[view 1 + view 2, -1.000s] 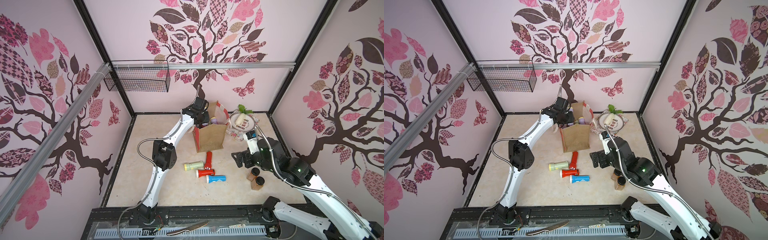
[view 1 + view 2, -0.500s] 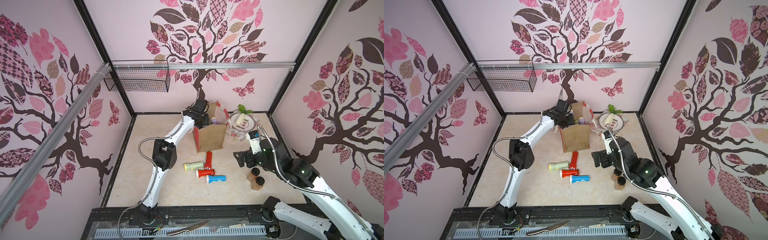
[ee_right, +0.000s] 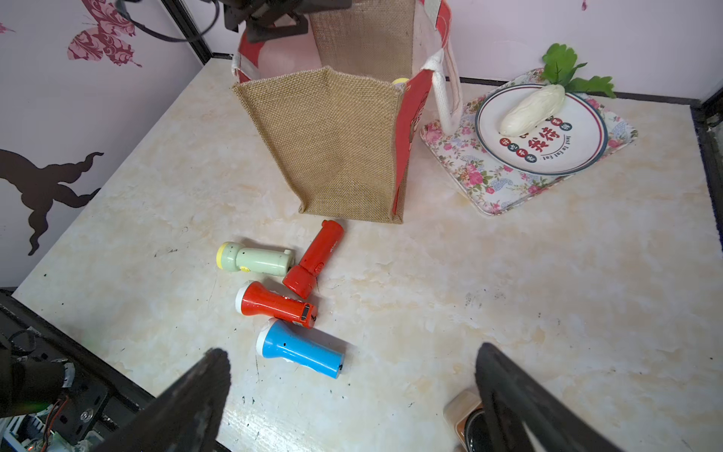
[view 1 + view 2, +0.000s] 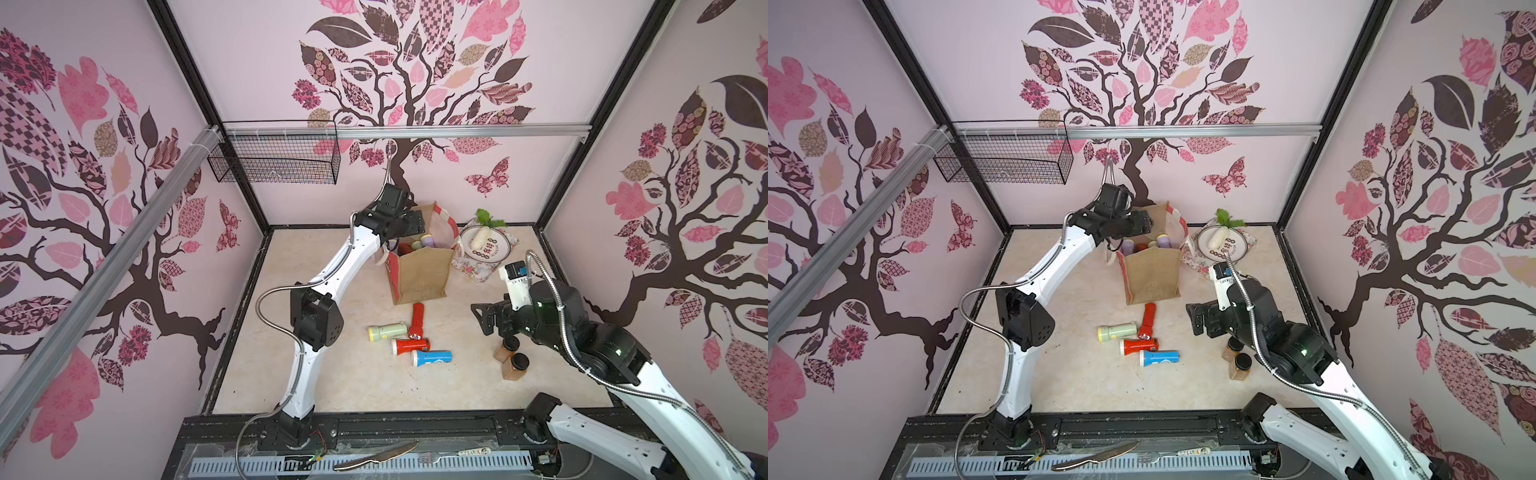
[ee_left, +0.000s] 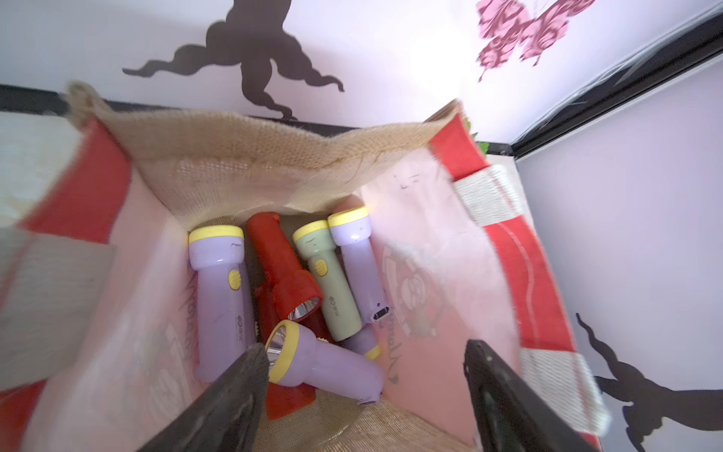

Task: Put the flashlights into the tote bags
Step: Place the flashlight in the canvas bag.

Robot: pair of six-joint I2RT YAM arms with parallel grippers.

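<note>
— Top views; where are the flashlights (image 4: 411, 345)?
— Four on the table (image 4: 332, 374) just before the bag (image 4: 419, 274); others inside.
— Left wrist?
— Spread, empty, the left gripper (image 5: 365, 352) hangs over the bag's mouth.
— Right wrist?
— The right gripper (image 3: 352, 354) spread, empty; blue flashlight (image 3: 299, 348) before it.

Ahead of the right gripper (image 3: 350, 350), well apart from it, the white plate (image 3: 587, 117) bears two large red Chinese characters, a row of small character roundels and a curved line that seems to read "Just to eat eat". Below the left gripper (image 5: 365, 346), a lilac flashlight (image 5: 219, 305) and a pale green flashlight (image 5: 332, 289) carry grey logo prints too small to read.
</note>
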